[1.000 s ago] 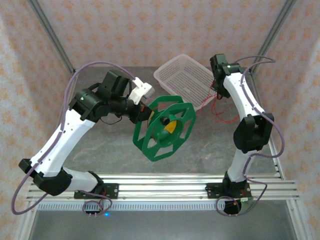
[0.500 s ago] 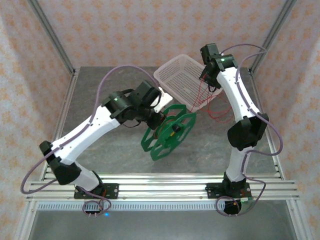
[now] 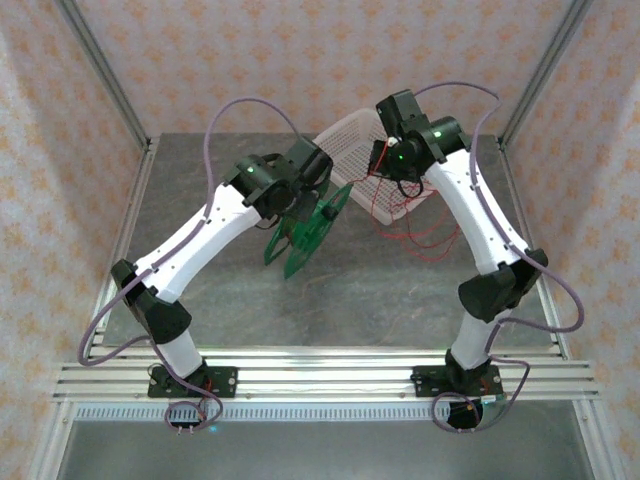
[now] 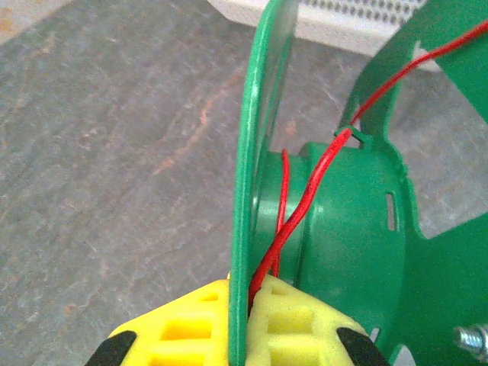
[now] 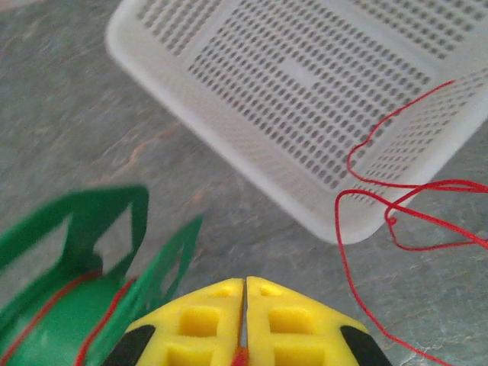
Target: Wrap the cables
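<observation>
Trailing cables (image 4: 319, 177), grey table (image 3: 400, 300), patterned walls (image 3: 300, 60)

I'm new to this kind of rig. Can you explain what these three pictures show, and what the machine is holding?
These are two white robot arms bolted at the near edge of a grey table. The wide picture comes from a fixed camera above and behind them. The two close-ups come from a camera on each wrist, looking past that arm's own yellow finger pads. The left hand is clamped on one flange of a green spool, which has some red wire on its core. The right hand is shut, and a bit of that wire shows between its pads. Loose red loops lie on the table beside a white basket.
</observation>
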`<state>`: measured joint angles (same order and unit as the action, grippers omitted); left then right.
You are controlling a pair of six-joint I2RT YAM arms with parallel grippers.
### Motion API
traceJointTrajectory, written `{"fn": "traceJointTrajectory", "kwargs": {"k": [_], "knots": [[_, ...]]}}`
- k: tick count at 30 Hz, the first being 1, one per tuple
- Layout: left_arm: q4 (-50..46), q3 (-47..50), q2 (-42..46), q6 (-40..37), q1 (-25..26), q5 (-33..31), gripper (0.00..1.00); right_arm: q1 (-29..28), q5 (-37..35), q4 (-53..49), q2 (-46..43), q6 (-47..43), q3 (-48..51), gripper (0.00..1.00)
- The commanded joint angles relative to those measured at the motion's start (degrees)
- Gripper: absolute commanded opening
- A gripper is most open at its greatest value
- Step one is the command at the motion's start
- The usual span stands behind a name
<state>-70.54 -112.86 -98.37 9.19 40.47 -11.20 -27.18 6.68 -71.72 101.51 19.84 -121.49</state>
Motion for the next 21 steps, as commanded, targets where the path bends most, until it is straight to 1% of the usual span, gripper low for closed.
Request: {"fn": "traceJointTrajectory", "kwargs": {"k": [1,5,6,7,8,9,10,12,13,18,21], "knots": [[-9.3,-3.3,-3.0,3.5,-2.8,-13.3,0.00,-1.5,10.3,-3.9,-5.6,-6.1,1.7,0.00],[-10.7,-8.4,-5.6,4.2,-4.3,-16.0,0.00,-5.9,14.6,-4.5,-7.0,-7.1,7.6,0.00],[-10.4,-9.4,-5.9,4.3,-4.4,-15.3,0.00,-7.1,15.0,-3.6,-7.3,-6.9,10.3,0.00],[-9.3,-9.4,-5.6,4.1,-4.6,-12.7,0.00,-7.4,14.6,-3.0,-7.1,-6.5,12.3,0.00],[-7.9,-8.8,-5.2,3.5,-4.6,-9.9,0.00,-7.3,12.9,-2.7,-6.7,-5.9,13.6,0.00],[-5.9,-7.2,-4.5,2.8,-4.6,-6.2,0.00,-7.1,9.6,-2.9,-5.8,-5.3,14.5,0.00],[-3.7,-4.8,-3.5,2.2,-4.6,-3.2,0.00,-6.6,6.1,-3.6,-4.5,-4.9,14.6,0.00],[-1.2,-0.7,-2.0,1.9,-4.6,2.3,0.00,-5.0,2.3,-5.3,-1.5,-4.3,13.1,0.00],[0.4,2.1,-1.1,1.8,-4.6,3.4,0.00,-4.3,1.2,-5.2,-0.4,-4.1,12.4,0.00],[5.0,12.7,2.9,1.4,-4.3,3.1,0.00,-2.1,-6.9,-4.8,4.7,-3.9,8.4,0.00],[6.1,15.3,5.5,1.5,-4.6,1.8,0.00,-2.0,-11.9,-6.0,9.2,-6.3,6.6,0.00]]}}
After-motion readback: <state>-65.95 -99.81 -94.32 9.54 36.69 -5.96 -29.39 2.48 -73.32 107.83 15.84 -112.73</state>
